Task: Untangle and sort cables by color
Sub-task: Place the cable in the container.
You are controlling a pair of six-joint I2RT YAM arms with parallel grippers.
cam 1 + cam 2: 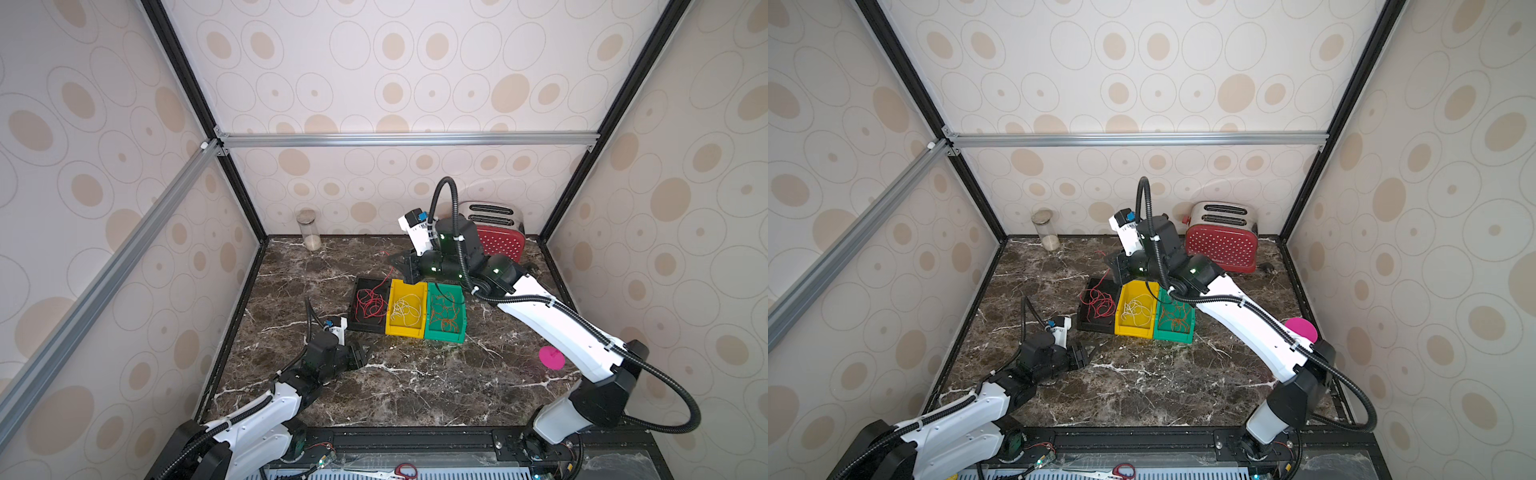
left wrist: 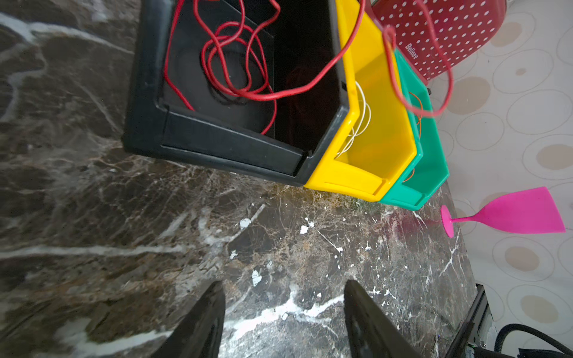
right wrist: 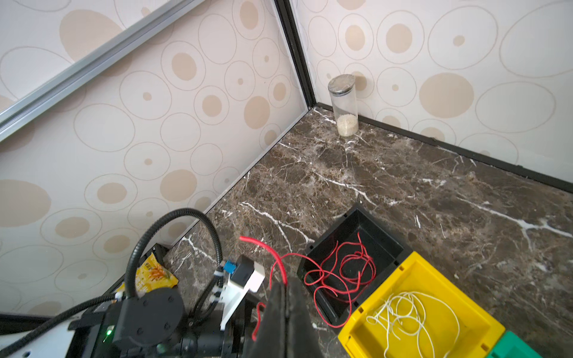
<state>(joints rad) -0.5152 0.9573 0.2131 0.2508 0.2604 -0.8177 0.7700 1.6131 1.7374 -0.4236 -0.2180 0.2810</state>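
**Late stage of sorting.** Red cables [image 1: 371,302] coiled in the black bin [image 1: 365,326], touching the yellow bin [image 1: 405,331] on the side toward the left arm. White cables [image 1: 405,309] inside the yellow bin itself. Orange cables [image 1: 445,311] in the green bin [image 1: 442,336], touching the yellow bin on the opposite side.

One red strand [image 3: 262,242] not yet fully in: pinched in the closed jaws of the right gripper [image 3: 286,286], raised just behind the yellow bin, lower run trailing into the black bin. Left gripper [image 2: 283,297] open and empty, low over bare surface in front of the black bin.

Judged nearly done, with only the release of the held strand apparently left. No loose cable made out on the surface, allowing for fine ones lost against the pale veining.

**Surface and room.** Dark brown marble tabletop [image 1: 415,386], white-veined, flat and glossy.
- Red polka-dot toaster [image 1: 1221,247]: well behind the yellow bin, by the back wall.
- Glass jar [image 3: 342,105], a little pale grain inside: in the far corner, well apart from the yellow bin, beyond the black bin.
- Pink glass [image 2: 521,214]: well apart from the yellow bin, past the green bin.

Enclosure of cream wall panels [image 1: 415,83] printed with beige ovals, held in black and silver frame rails [image 1: 407,139].
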